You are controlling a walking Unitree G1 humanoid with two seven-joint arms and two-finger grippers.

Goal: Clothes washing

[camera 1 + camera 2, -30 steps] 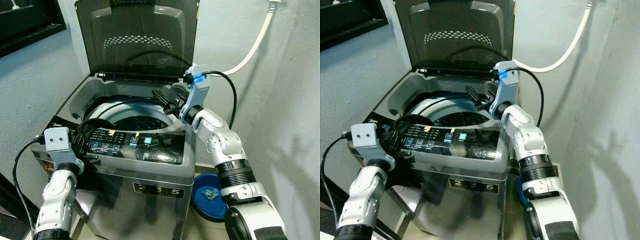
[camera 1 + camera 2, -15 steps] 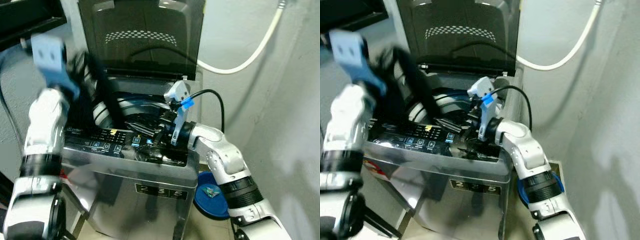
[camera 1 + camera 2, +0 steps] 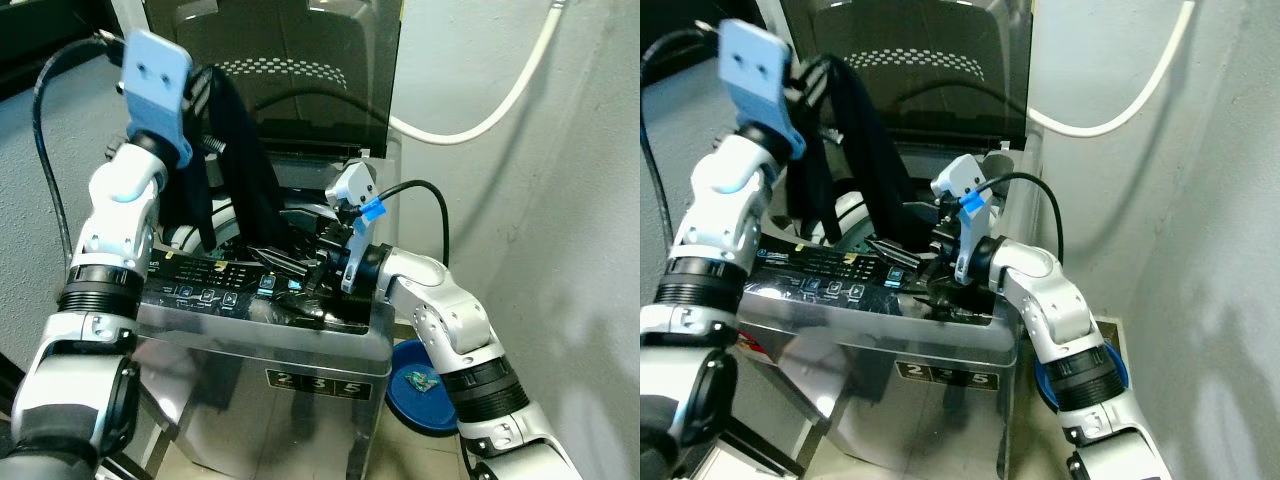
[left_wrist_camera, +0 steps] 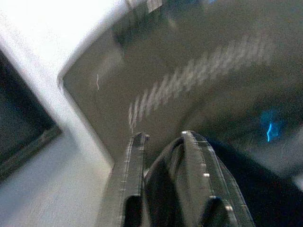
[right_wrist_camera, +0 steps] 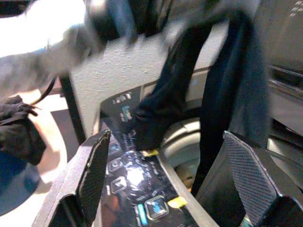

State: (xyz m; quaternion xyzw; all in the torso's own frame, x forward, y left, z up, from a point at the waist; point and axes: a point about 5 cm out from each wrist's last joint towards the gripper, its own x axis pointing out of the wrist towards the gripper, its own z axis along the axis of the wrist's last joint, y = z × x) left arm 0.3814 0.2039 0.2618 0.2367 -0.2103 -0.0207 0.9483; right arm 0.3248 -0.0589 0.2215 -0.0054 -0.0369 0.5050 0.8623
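My left gripper (image 3: 207, 82) is raised high in front of the open lid (image 3: 310, 60), shut on a dark garment (image 3: 243, 175). The garment hangs down toward the tub opening (image 3: 290, 222) of the top-loading washing machine (image 3: 300, 350). In the left wrist view the dark cloth (image 4: 163, 189) sits between the fingers (image 4: 130, 179). My right gripper (image 3: 288, 262) hovers open just above the control panel (image 3: 215, 285) at the machine's front. The right wrist view has the hanging garment (image 5: 227, 71) beyond the spread fingers (image 5: 92, 170).
A white hose (image 3: 500, 100) runs along the wall to the right of the machine. A blue round object (image 3: 425, 390) lies on the floor at the machine's right side. Walls close in on the left and right.
My left arm has swung up from the machine's front left corner, lifting the dark garment over the tub. The right gripper has come forward from the tub's rear to the control panel.
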